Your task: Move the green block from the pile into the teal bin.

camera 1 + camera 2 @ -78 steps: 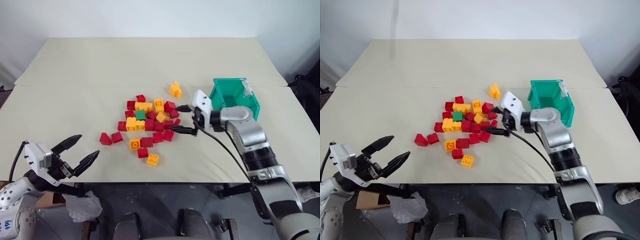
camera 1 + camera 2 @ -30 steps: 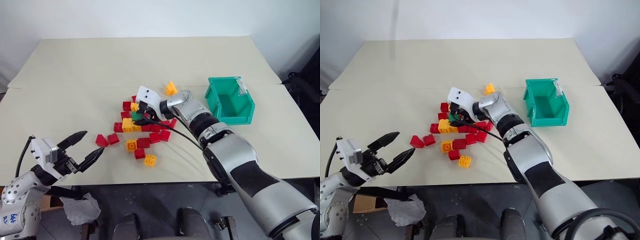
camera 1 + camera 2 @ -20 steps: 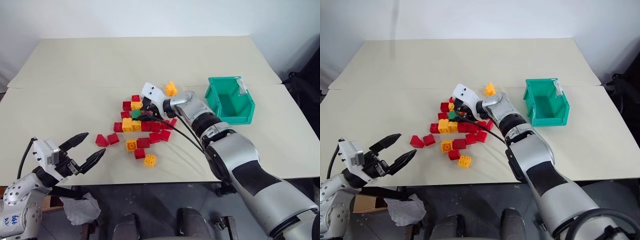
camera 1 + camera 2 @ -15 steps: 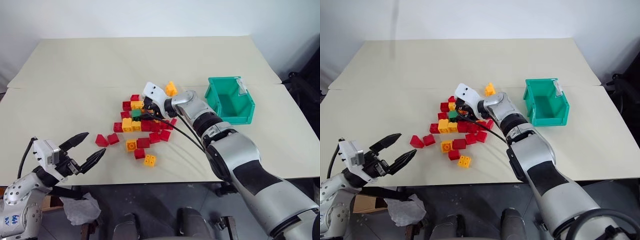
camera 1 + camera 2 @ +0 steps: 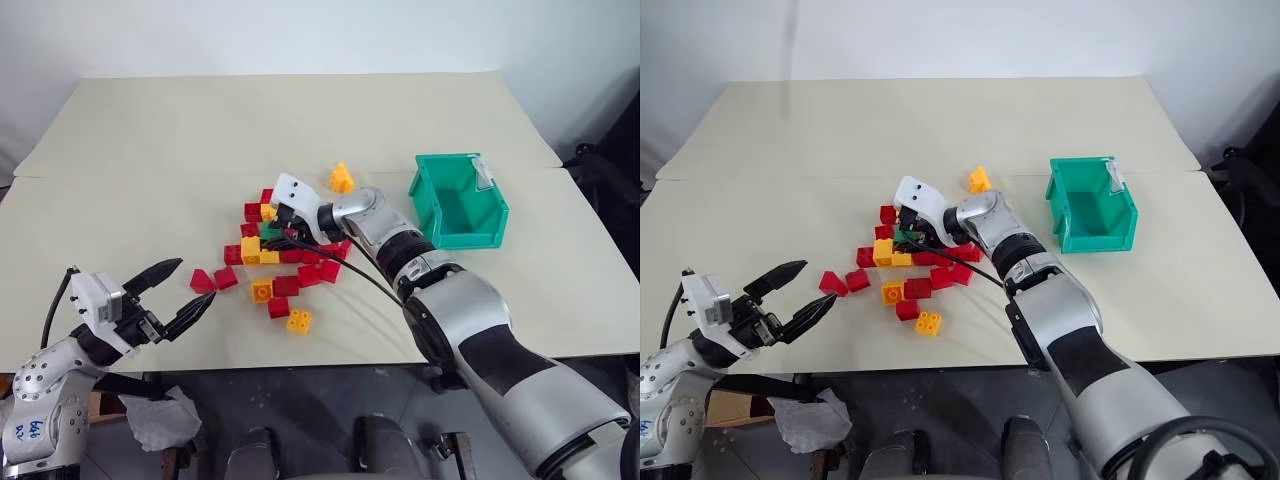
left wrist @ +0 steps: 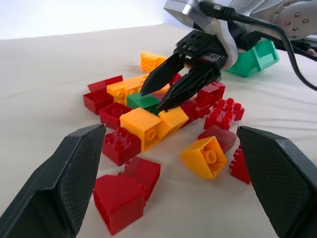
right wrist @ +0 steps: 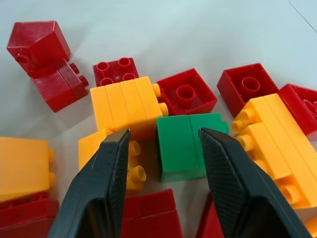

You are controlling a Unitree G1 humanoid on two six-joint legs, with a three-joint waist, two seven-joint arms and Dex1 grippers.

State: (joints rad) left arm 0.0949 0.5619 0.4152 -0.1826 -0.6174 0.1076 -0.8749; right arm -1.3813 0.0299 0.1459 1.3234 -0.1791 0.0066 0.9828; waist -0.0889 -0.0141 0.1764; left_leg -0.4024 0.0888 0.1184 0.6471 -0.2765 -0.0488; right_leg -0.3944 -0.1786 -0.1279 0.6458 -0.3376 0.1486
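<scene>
Right gripper (image 7: 163,163) open astride the green block (image 7: 188,146), studs toward one finger, long axis along the fingers.

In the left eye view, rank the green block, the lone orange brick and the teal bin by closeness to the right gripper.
1. green block, at the right gripper fingertips, in the pile.
2. lone orange brick, apart, behind the pile.
3. teal bin, far right.

head cameras high over the table (image 5: 120,200); both wrist cameras close on the pile (image 7: 148,119)
</scene>
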